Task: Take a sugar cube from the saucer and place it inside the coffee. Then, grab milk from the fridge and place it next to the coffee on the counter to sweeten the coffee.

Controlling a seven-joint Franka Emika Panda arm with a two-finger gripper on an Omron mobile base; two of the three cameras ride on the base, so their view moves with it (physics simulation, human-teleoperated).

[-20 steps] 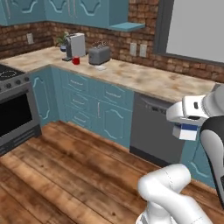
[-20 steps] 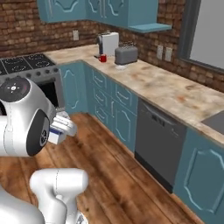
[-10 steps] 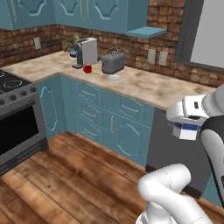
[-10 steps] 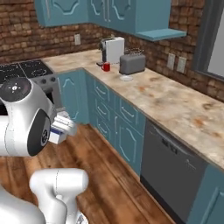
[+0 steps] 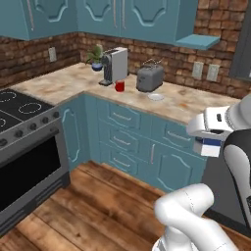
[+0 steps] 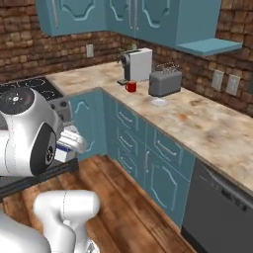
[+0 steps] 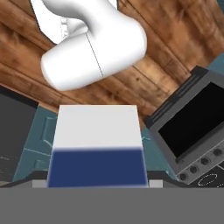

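Note:
My gripper (image 7: 97,182) is shut on the milk (image 7: 97,148), a white carton with a blue band that covers the fingers. The carton hangs under the hand at the right in the left base view as the milk (image 5: 212,146), and beside the arm as the milk (image 6: 63,152). Far off on the counter (image 5: 196,105) stands the coffee (image 5: 119,87), a red cup in front of the coffee machine. The white saucer (image 5: 156,97) lies to its right, in front of the toaster. From the other side I see the coffee (image 6: 131,87) and the saucer (image 6: 159,102).
A coffee machine (image 5: 114,65), a silver toaster (image 5: 149,78) and a small plant (image 5: 96,57) stand on the counter. A black stove (image 5: 22,152) fills the left. Teal drawers (image 6: 133,143) and a dark dishwasher (image 6: 217,207) front the counter. Wooden floor (image 5: 98,206) lies between.
The whole scene has shifted: the base has driven closer to the counter corner, so cup, saucer and toaster look larger. The arm and the held milk keep their pose.

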